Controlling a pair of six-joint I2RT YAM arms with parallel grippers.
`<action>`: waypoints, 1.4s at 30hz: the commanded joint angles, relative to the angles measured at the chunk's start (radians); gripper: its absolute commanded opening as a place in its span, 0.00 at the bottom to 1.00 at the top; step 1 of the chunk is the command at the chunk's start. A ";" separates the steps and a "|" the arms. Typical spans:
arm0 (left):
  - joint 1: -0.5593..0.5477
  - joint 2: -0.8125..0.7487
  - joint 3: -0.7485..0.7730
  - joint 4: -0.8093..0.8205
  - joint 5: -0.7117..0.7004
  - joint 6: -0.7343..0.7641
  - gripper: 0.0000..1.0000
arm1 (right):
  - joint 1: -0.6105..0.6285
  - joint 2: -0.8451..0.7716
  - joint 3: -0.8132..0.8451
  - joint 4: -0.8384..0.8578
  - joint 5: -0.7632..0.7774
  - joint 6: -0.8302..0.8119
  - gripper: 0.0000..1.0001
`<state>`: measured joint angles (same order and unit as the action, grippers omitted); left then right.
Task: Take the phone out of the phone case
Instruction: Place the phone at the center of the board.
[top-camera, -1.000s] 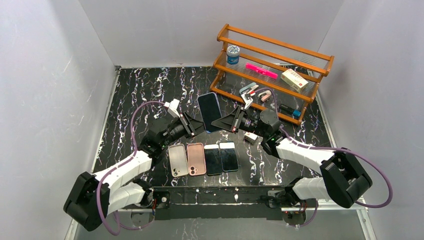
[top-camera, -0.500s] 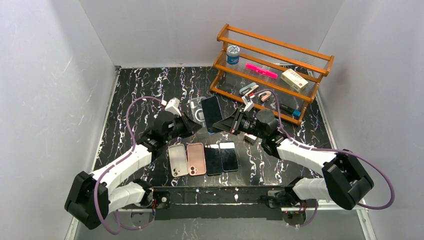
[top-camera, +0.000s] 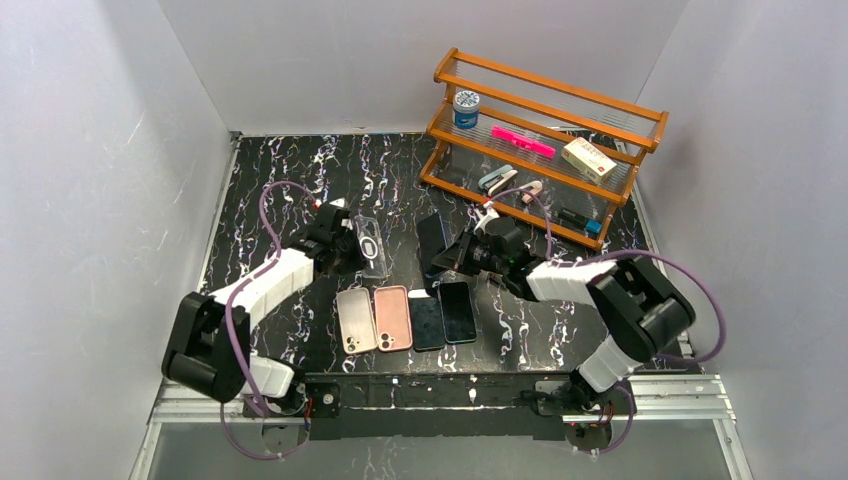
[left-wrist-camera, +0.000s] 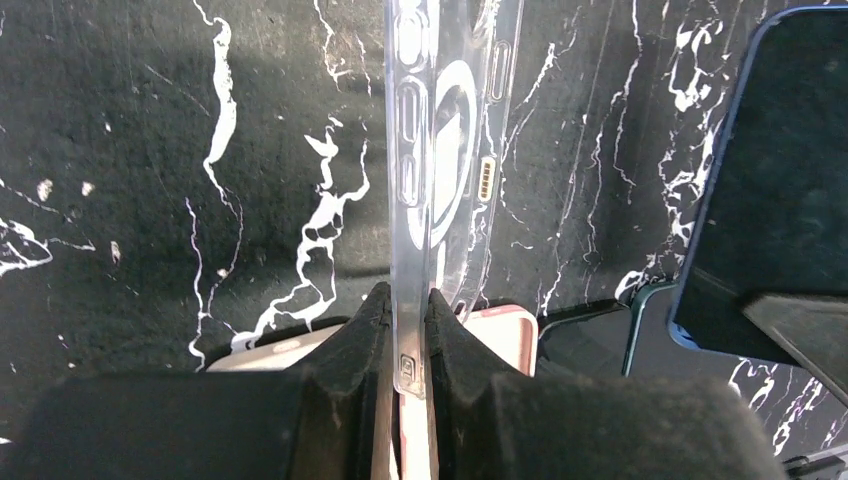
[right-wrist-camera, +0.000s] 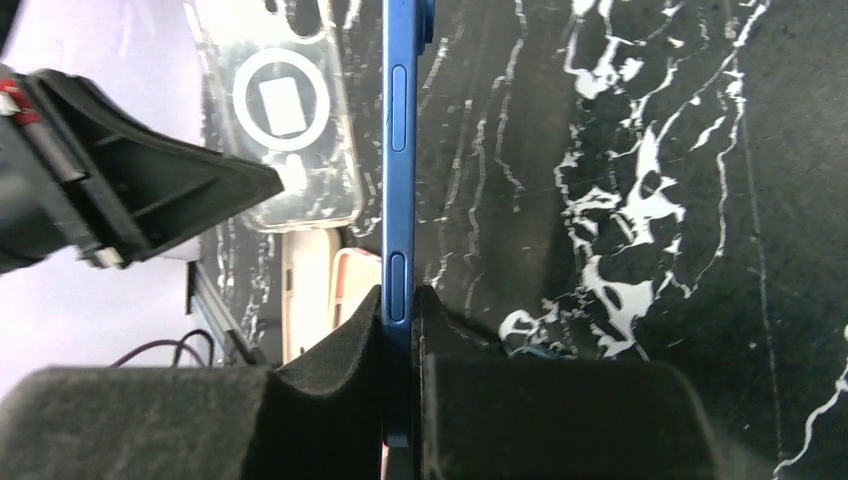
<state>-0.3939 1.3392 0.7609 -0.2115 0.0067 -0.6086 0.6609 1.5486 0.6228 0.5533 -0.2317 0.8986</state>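
My left gripper (top-camera: 347, 250) is shut on a clear phone case (top-camera: 370, 246) with a white ring on its back, held edge-on above the table; it shows in the left wrist view (left-wrist-camera: 430, 150) between my fingers (left-wrist-camera: 370, 330). My right gripper (top-camera: 452, 258) is shut on a blue phone (top-camera: 432, 245), seen edge-on in the right wrist view (right-wrist-camera: 400, 150). Phone and case are apart, the case to the left of the phone. The case also shows in the right wrist view (right-wrist-camera: 285, 130), and the phone in the left wrist view (left-wrist-camera: 780, 170).
A beige case (top-camera: 355, 320), a pink case (top-camera: 392, 317) and two dark phones (top-camera: 442, 315) lie in a row near the front edge. A wooden rack (top-camera: 545, 140) with small items stands at the back right.
The case and phone have come apart. My left gripper carried the clear case to the left; my right gripper drew the blue phone lower and slightly right, and the right arm folded in.
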 joint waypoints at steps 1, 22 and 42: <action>0.046 0.060 0.078 -0.101 0.075 0.076 0.00 | -0.003 0.077 0.103 0.092 0.025 -0.013 0.01; 0.105 0.193 0.098 -0.197 0.134 0.119 0.20 | -0.003 0.268 0.129 0.028 -0.012 0.047 0.27; 0.106 -0.097 0.185 -0.380 -0.040 0.173 0.82 | -0.003 -0.120 0.122 -0.458 0.265 -0.138 0.96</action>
<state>-0.2844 1.3846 0.8879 -0.5030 0.0635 -0.4603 0.6613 1.5814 0.7418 0.2314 -0.0975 0.8299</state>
